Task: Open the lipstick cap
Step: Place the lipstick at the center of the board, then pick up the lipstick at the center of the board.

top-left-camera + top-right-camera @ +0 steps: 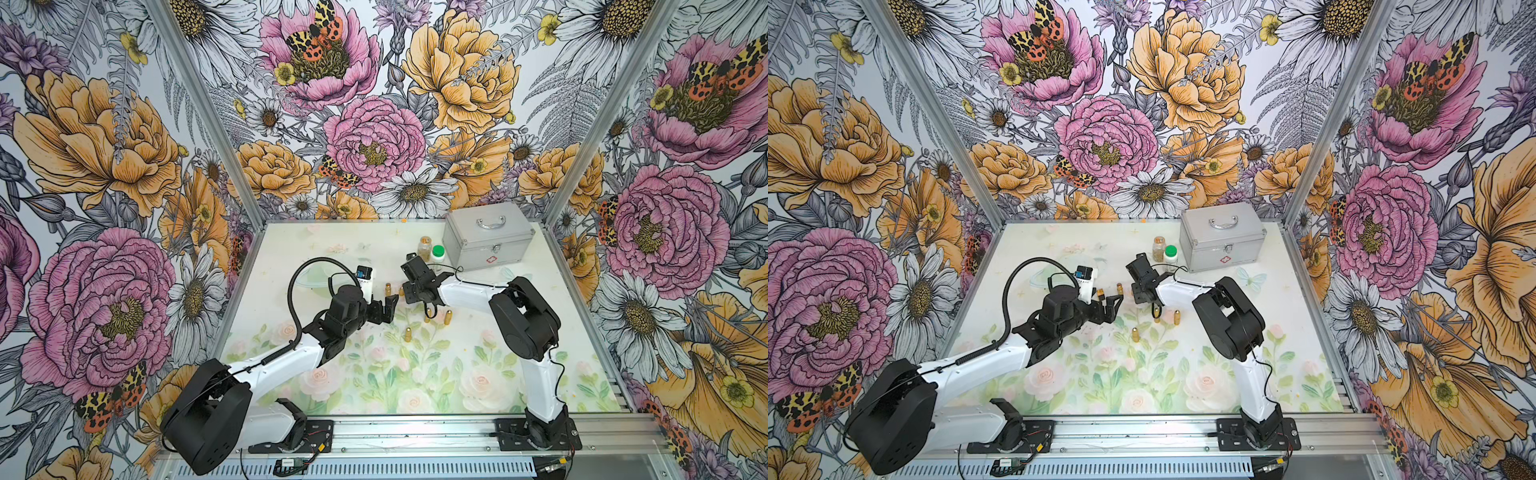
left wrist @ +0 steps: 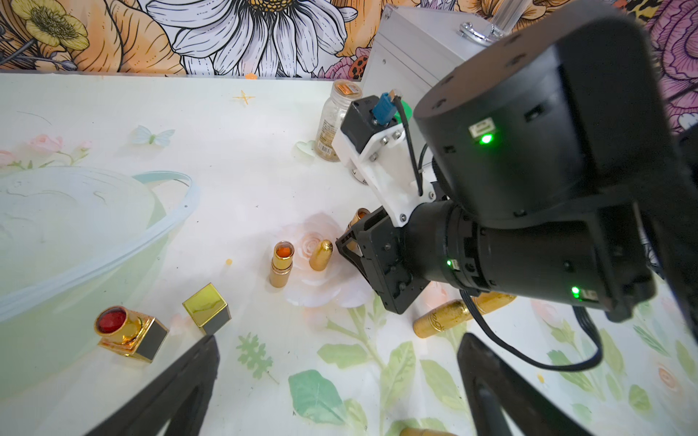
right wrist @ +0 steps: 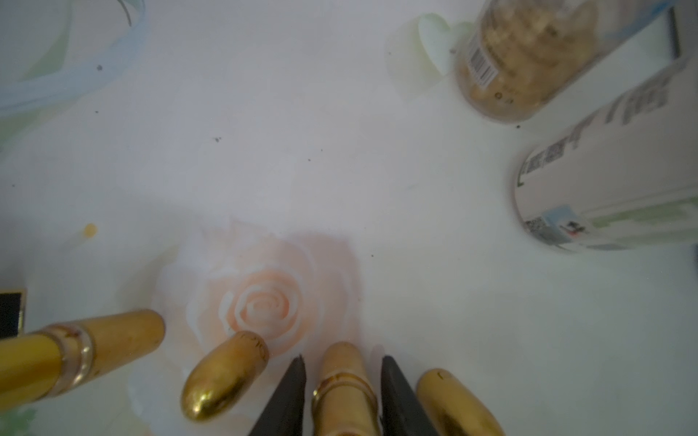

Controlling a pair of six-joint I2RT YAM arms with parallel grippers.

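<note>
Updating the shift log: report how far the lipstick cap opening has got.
Done: the square lipstick is open beside its square cap; a round gold lipstick stands open by its bullet cap. In hand: the right gripper straddles another gold tube; grip unclear. The left gripper is open and empty. Remaining: the glittery lipstick looks capped.

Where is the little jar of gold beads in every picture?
In a top view: jar at the back, left of the silver case.
In a top view: jar, same spot.
Left wrist: just beside the right arm's camera.
Right wrist: beyond the lipsticks.
Shared landmark: white bottle next to it.
</note>
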